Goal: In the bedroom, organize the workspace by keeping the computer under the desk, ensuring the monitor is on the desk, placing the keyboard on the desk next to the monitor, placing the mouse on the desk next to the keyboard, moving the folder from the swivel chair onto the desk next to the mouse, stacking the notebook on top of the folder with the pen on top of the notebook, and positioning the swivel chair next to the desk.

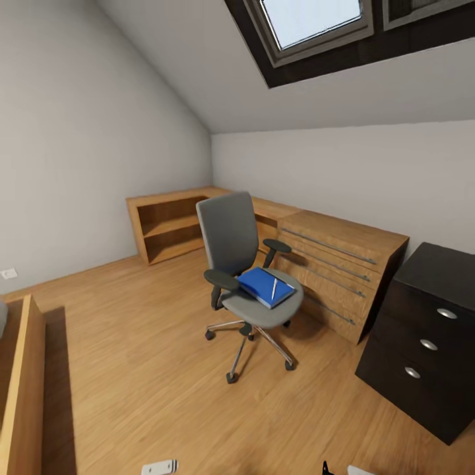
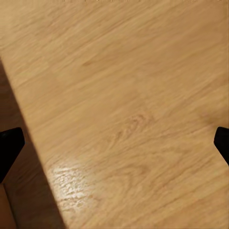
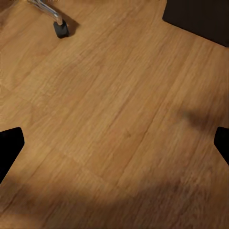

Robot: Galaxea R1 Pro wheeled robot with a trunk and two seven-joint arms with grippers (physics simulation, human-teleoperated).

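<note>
Here, one swivel chair (image 1: 245,277), one folder (image 1: 265,287)

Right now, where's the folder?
Head view, centre: the folder lies on the swivel chair seat with the pen on it, left of the wooden drawer chest.

The black three-drawer unit (image 1: 429,343) is cropped at the right edge, its desk top out of frame.

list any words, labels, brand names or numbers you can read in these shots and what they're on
None: no readable text in any view.
The blue folder on the swivel chair has a plain cover, with a pen lying on it.
The black drawer unit shows only bare metal pulls.
The wooden drawer chest carries no label.
The wall outlet is too small to tell.
</note>
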